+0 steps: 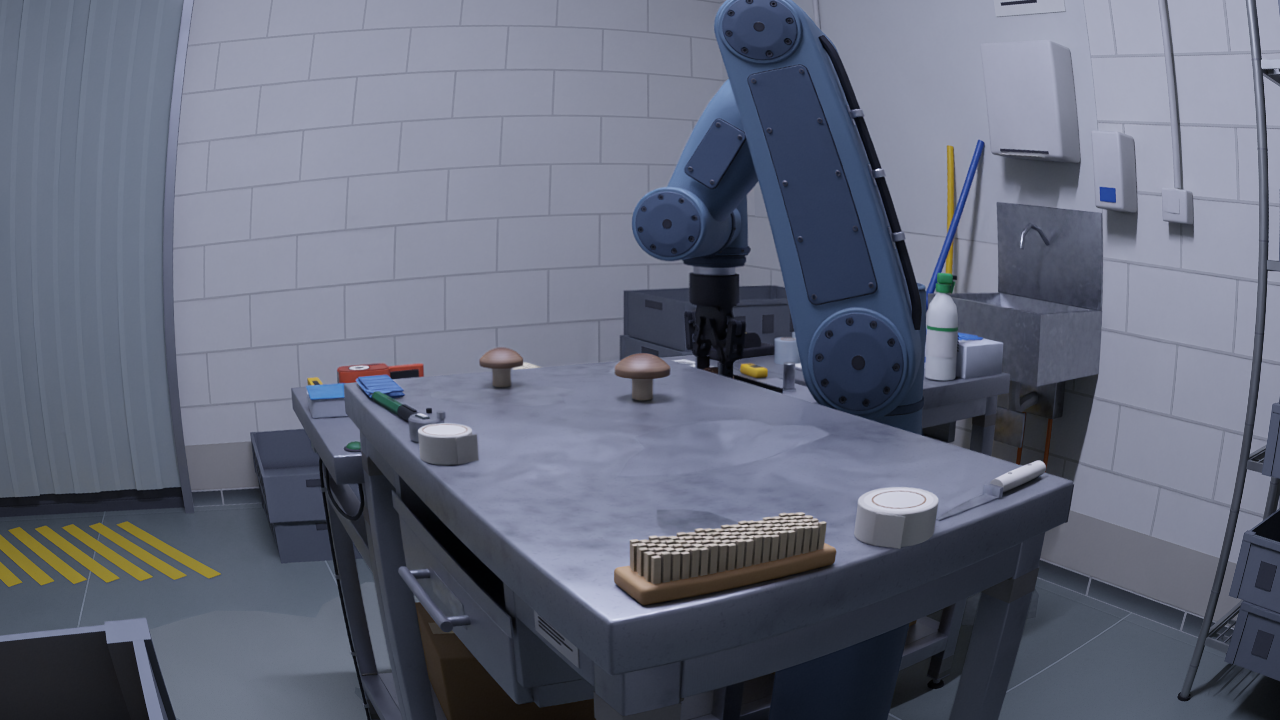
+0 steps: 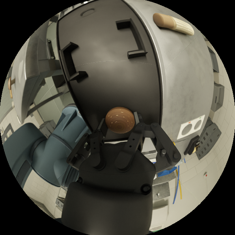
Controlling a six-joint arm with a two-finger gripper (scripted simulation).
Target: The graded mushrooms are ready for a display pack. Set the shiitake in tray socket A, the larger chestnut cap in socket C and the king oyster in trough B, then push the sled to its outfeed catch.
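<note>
My gripper [image 1: 715,351] [image 2: 120,129] hangs low over the dark tray [image 2: 109,72] on a separate bench beyond the steel table, and a speckled brown shiitake cap [image 2: 120,120] sits between its fingers. Two raised brackets [image 2: 131,37] [image 2: 71,62] stand on the tray. The king oyster [image 2: 173,23] lies on the bench beside the tray. Two chestnut mushrooms stand upright on the tabletop, the larger [image 1: 642,374] nearer the arm, the smaller [image 1: 500,365] further left. The gripper is closed on the shiitake.
The blue arm [image 1: 806,206] rises at the table's far right. A brush [image 1: 725,555], two tape rolls [image 1: 896,516] [image 1: 447,443] and a knife [image 1: 1002,488] lie on the near and left table areas. A white card with two grey circles sits beside the tray.
</note>
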